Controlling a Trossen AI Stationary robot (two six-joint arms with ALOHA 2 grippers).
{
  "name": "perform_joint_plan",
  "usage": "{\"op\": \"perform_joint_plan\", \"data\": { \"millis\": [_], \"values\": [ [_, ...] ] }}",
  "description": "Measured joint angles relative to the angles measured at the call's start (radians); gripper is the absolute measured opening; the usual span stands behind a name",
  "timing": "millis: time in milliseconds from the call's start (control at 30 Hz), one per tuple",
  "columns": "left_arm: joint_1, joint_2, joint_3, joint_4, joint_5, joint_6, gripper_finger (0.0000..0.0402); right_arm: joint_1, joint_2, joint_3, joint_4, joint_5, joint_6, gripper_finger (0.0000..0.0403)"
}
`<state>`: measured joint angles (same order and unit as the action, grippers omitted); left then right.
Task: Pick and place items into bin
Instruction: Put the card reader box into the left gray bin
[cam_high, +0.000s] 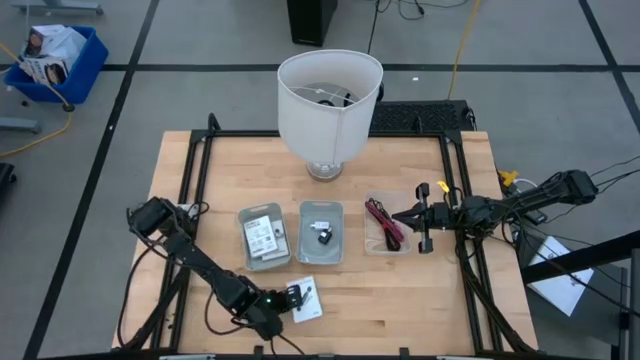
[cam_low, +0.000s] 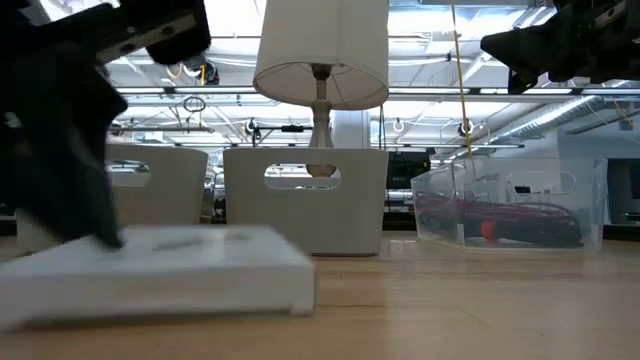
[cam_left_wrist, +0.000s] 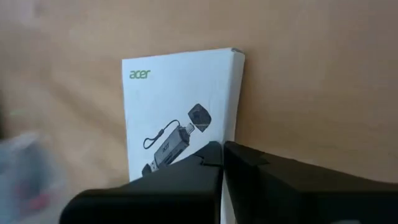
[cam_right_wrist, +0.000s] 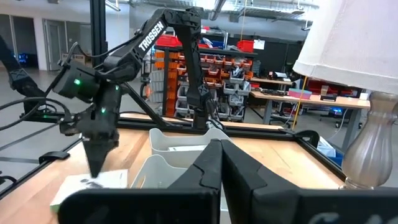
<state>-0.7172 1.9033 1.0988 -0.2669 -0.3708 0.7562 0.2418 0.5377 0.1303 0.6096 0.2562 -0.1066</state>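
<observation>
White packet (cam_left_wrist: 180, 118) is held just above the worktop (cam_high: 400, 300), still outside the bins.
The left gripper (cam_high: 293, 297) stands over its near end, fingers pressed together and gripping its edge. Bins already hold a packet, small part and cable ties. The right gripper (cam_high: 400, 214) hovers shut over the ties.

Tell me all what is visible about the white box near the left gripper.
The white box is a small flat carton, apparently cardboard, held just above the wooden table at its front edge, in front of the two grey bins. Its top face bears a green "acer" logo and a picture of a black adapter with a cap. The left gripper, fingers shut, is down at one end of it.
</observation>
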Motion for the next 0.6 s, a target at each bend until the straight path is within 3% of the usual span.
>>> {"op": "perform_joint_plan", "data": {
  "millis": [300, 400, 500, 600],
  "values": [
    [-0.112, -0.198, 0.009, -0.029, -0.32, -0.026, 0.0004, 0.0, 0.0, 0.0, -0.011, 0.0, 0.015, 0.0],
    [-0.127, -0.31, 0.011, -0.227, -0.403, -0.124, 0.0004, 0.0, 0.0, 0.0, -0.01, 0.0, 0.015, 0.0],
    [-0.11, -0.411, 0.01, -0.517, -0.392, -0.302, 0.0004, 0.0, 0.0, 0.0, -0.008, 0.0, 0.016, 0.0],
    [-0.098, -0.481, 0.006, -0.693, -0.386, -0.424, 0.0003, 0.0, 0.0, 0.0, -0.008, 0.0, 0.016, 0.0]
  ]
}}
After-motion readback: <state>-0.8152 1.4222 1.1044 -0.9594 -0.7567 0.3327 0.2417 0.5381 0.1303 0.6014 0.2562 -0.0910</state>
